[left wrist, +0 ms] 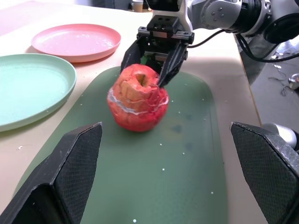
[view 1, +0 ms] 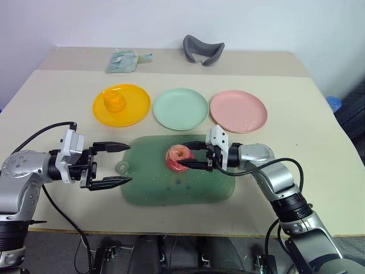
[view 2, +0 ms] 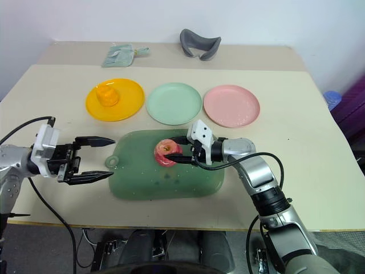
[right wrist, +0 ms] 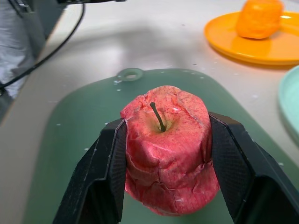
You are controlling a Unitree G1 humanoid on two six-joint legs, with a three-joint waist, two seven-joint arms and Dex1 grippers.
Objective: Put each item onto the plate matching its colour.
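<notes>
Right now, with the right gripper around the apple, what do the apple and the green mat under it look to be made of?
Apple: looks like soft foam with a matte, cracked pink-red skin; its sides look squeezed in between the right gripper fingers, which suggests it gives.
Green mat: seems to be thin translucent plastic or silicone, smooth with a dull sheen, lying flat on the table; which of the two I cannot tell.

Bright, even overhead light — shadows lie soft and short. Faint glare sits on the glossy round pink plastic plate. Wrist views show the nearest black fingers clearly.
</notes>
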